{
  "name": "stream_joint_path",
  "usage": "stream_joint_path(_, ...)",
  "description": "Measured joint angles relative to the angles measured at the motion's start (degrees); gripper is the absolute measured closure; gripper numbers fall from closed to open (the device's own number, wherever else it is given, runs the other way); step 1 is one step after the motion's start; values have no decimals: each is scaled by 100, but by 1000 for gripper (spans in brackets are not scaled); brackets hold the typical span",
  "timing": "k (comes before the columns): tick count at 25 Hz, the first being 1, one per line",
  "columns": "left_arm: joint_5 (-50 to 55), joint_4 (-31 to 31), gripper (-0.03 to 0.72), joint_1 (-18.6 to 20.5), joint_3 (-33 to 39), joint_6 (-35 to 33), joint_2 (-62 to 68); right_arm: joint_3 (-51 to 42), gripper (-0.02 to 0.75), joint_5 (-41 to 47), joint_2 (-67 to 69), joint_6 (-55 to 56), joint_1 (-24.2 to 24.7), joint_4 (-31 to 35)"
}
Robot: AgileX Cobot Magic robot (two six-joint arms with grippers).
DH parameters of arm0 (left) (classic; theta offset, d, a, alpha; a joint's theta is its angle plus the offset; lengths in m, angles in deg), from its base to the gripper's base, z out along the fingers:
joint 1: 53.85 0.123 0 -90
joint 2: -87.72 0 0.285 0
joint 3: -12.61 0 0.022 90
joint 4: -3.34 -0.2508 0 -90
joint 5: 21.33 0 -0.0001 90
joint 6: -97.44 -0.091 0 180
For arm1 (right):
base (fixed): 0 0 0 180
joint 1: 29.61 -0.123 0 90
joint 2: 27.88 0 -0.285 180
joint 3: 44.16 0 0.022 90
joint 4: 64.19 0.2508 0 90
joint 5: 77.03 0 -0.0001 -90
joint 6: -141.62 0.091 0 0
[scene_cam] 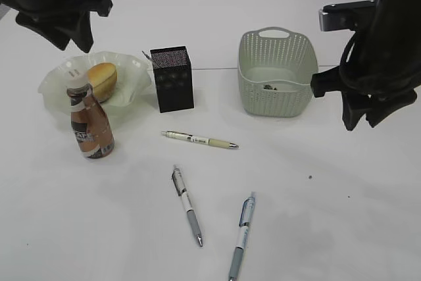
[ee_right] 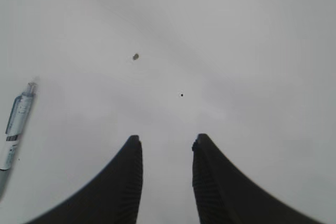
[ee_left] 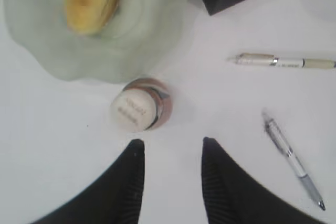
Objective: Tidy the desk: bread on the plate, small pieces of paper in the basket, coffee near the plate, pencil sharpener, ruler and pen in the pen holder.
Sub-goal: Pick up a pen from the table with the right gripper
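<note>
White bench (scene_cam: 368,228): bread (scene_cam: 102,80) on plate (scene_cam: 56,90), coffee (scene_cam: 89,123) beside plate; both tools parted, empty; next likely 3 pens (scene_cam: 199,139) into pen holder (scene_cam: 172,78)

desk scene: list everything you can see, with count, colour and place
ruffled glass plate: one, pale green, far left
oblong bread bun: one, golden yellow, on the plate
coffee bottle: one, brown with white cap, upright in front of the plate
mesh pen holder: one, black, right of the plate
perforated plastic basket: one, sage green, far right, small scraps inside
pens: three, lying loose, centre and near edge
desk: one, white
left gripper: black, open, above the bottle
right gripper: black, open, over bare desk
</note>
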Motion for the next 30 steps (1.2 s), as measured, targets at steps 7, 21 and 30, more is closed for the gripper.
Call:
stream_joint_path(7, 626, 220, 422, 0, -232, -57, -38, 0, 498, 260, 0, 16, 0, 495)
stream_joint_path(21, 648, 1028, 427, -101, -221, -282, -166, 0, 498, 274, 0, 532, -35, 1342)
stream_joint_path(30, 662, 1041, 427, -245, -212, -395, -665, 0, 498, 67, 211, 1602, -747, 1398)
